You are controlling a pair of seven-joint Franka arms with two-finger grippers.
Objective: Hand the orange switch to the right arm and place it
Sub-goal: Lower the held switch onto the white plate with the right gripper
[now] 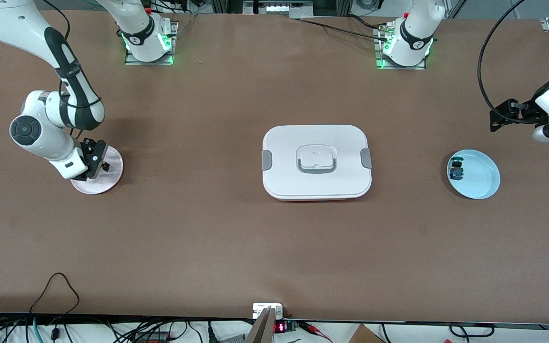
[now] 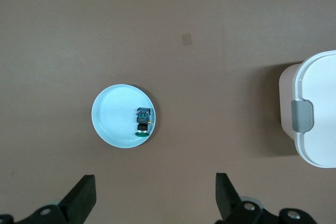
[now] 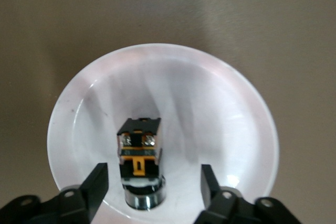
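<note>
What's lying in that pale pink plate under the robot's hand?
An orange switch sits on the pink plate, between the right hand's open fingers. The plate beneath it is plainly visible.

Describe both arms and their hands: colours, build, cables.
Both arms are white with dark bands and green-lit bases. The right hand has a black mount and black fingers on bolted black linkages. The left hand has black wedge-tipped fingers on an open black frame, with a black cable looping to its wrist.

Right gripper (image 3: 152, 182) low, fingers parted, left gripper (image 2: 156, 195) raised, wide open
</note>
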